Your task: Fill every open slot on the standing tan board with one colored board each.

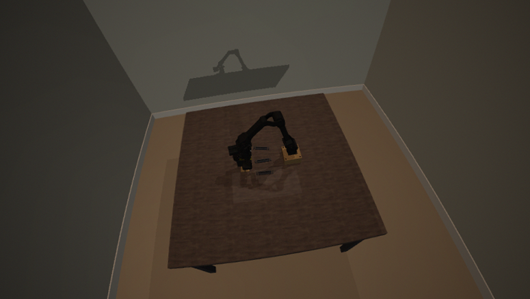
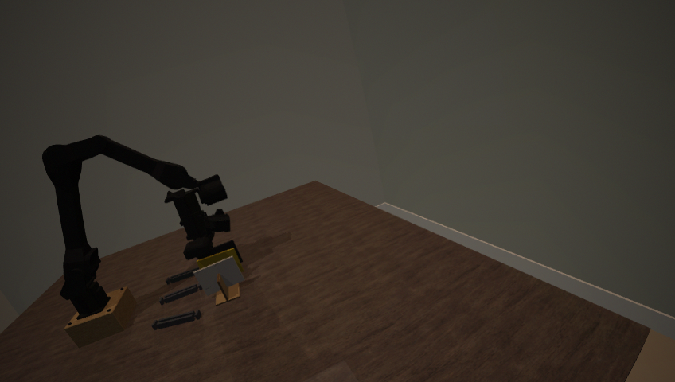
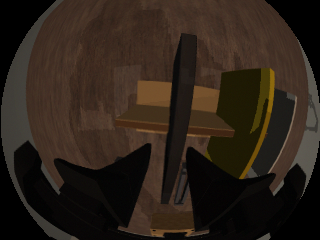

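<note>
The table (image 1: 272,218) (image 2: 379,288) (image 3: 60,75) carries the black arm (image 1: 254,129) (image 2: 68,203) on a wooden base (image 1: 294,162) (image 2: 123,305) (image 3: 172,218). From above, the tan board (image 1: 245,170) (image 2: 220,286) (image 3: 140,114) stands at the base's 8 o'clock. Three boards cross it: black (image 2: 238,252) (image 3: 181,107), then yellow (image 2: 215,256) (image 3: 242,112) and grey (image 2: 216,275) (image 3: 280,130), both at black's 3 o'clock in the wrist view. Three holders (image 1: 262,160) (image 2: 180,294) (image 3: 181,185) lie at the base's 9 o'clock. The fingers are parted, one either side of the black board.

1. The black arm (image 2: 68,203) rises at the left on a wooden block (image 2: 126,317).
2. Its gripper (image 2: 215,255) is low, just beyond the yellow board (image 2: 202,263).
3. The pale gray board (image 2: 210,276) stands nearer, across the tan board (image 2: 222,290).
</note>
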Controlling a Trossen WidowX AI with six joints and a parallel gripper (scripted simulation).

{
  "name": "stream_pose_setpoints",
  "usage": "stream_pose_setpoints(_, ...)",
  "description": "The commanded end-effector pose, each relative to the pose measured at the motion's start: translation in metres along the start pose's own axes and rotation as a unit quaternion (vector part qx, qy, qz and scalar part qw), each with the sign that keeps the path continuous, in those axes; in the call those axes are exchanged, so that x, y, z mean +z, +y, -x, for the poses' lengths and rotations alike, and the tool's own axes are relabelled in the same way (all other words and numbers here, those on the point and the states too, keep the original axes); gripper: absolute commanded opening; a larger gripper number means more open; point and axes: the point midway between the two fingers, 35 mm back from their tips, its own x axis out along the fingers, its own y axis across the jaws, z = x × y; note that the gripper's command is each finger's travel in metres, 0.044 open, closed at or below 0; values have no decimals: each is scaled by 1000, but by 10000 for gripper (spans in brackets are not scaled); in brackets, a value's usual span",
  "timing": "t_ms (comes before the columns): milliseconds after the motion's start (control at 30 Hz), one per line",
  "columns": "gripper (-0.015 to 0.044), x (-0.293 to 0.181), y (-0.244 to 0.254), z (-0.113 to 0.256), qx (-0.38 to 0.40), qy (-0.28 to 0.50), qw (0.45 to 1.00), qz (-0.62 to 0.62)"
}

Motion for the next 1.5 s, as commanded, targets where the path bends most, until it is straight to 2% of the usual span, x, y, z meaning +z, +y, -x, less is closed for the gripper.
stream_pose_setpoints(0, 169, 0, 0, 0, 0, 0, 1000, 0)
stream_pose_setpoints(133, 169, 1, 0, 10, 0, 0, 1000, 0)
stream_pose_setpoints(267, 169, 1, 0, 69, 0, -1, 1000, -1)
stream_pose_setpoints(333, 169, 0, 0, 80, 0, -1, 1000, -1)
stream_pose_setpoints(1467, 169, 1, 0, 80, 0, -1, 1000, -1)
